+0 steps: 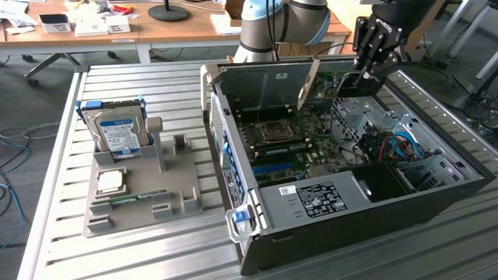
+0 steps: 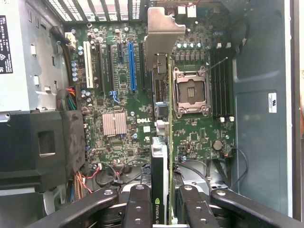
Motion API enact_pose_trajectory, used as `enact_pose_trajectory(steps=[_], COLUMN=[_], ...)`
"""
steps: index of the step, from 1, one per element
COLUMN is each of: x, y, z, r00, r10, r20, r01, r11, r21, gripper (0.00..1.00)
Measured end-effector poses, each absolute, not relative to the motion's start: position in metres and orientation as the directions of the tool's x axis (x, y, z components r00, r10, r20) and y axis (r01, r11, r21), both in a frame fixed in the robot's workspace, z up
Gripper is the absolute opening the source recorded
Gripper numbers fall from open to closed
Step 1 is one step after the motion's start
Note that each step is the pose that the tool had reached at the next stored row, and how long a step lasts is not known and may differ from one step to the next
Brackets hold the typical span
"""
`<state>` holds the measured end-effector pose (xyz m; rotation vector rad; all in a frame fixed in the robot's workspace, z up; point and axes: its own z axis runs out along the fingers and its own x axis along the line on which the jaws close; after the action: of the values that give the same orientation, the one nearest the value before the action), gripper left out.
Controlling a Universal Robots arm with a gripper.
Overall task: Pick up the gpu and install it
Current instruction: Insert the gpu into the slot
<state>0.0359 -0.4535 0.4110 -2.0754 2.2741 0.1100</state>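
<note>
Closest in the wrist view, the gripper (image 2: 164, 202) is clamped on the gpu (image 2: 160, 156), seen edge-on. Its silver bracket (image 2: 164, 33) lies farthest out, over the motherboard (image 2: 190, 137). The exterior view shows the card raised over the open computer case (image 1: 350, 216), with a hard drive (image 1: 118, 134) well apart at that view's left.
</note>
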Motion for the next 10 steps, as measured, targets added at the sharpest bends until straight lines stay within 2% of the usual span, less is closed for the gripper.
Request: enact_pose_trajectory(steps=[10], x=[0.0351], y=[-0.4535], z=[0.411], r00=[-0.091], r10=[-0.991], r20=[-0.093], r01=[-0.996], r11=[0.09], r21=[0.012], gripper=[0.27])
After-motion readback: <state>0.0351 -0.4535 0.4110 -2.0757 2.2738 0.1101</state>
